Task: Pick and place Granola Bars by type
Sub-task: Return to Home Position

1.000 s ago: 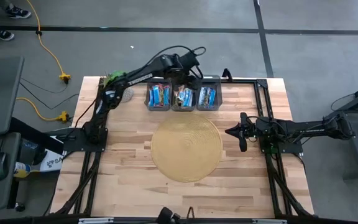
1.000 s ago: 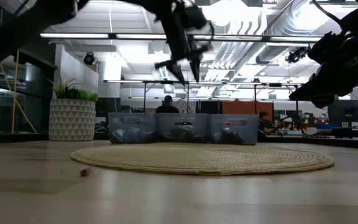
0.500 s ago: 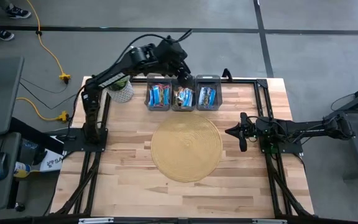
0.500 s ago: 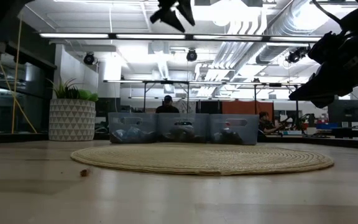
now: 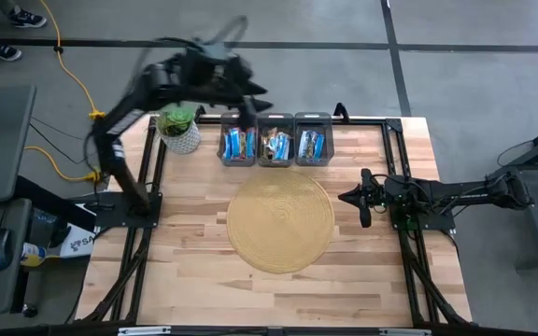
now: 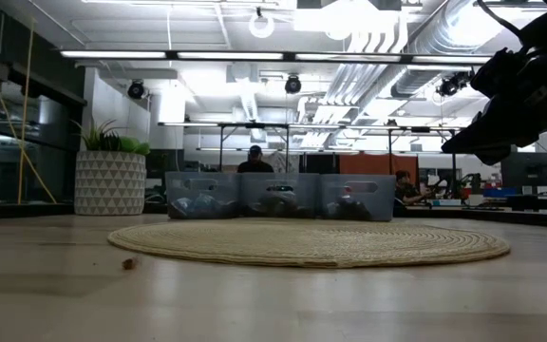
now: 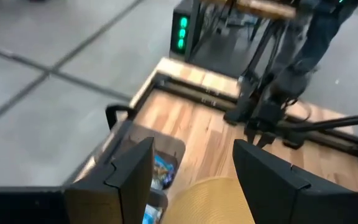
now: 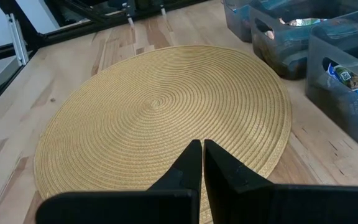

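**Sorted and stowed:** Every one of the small, flat, foil-wrapped Granola Bars (image 5: 276,146) in view lies inside the row of three dark grey rectangular plastic bins (image 5: 312,118) at the far edge of the pale wooden table (image 5: 194,271). Blue wrappers show in the outer two bins and gold-orange in the middle one. None shows on the round woven straw mat (image 5: 280,224).

The left gripper (image 7: 192,152) hangs high over the table's far side, its jaws about half open with nothing between them. One bin end, with a blue bar inside, sits below and just ahead of one finger, and the mat's edge lies beneath the gap.

The right gripper (image 8: 202,155) sits low, jaws pressed together on nothing. The mat spreads out directly ahead of its tips, and the bins lie further ahead and off to one side.

The bars look light and thin. Their foil is likely slick and crinkly, and the contents apt to crumble under a hard pinch. Should one need moving, the sounder hold would be across the short width at mid-length. It is best taken from above with modest pressure, since the bars appear piled against one another.
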### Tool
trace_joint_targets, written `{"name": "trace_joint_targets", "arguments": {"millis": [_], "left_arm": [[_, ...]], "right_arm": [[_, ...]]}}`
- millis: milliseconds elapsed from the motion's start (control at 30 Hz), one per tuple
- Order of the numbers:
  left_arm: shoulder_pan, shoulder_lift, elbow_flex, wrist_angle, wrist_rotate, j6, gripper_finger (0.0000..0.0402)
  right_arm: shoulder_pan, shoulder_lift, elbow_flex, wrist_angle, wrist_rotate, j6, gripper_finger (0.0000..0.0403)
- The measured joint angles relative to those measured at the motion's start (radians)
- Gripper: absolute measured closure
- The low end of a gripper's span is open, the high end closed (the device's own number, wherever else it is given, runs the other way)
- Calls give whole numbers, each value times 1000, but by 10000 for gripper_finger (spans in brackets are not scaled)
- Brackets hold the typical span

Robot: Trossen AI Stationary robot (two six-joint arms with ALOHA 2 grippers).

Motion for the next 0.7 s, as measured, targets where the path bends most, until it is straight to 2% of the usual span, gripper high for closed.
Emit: {"name": "trace_joint_targets", "arguments": {"millis": [233, 367, 467, 600, 700], "left_arm": [[-2, -206, 2, -100, 2, 40, 188], [-2, -324, 0, -167, -37, 39, 188], [-23, -394, -12, -154, -57, 43, 188], [-86, -514, -136, -150, -125, 38, 188], [-129, -643, -323, -62, -177, 1, 188]], "right_arm": [[0, 0, 0, 0, 0, 0, 402], [0, 0, 0, 0, 0, 0, 402], [0, 0, 0, 0, 0, 0, 402], [0, 0, 0, 0, 0, 0, 402], [0, 0, 0, 0, 0, 0, 402]]}}
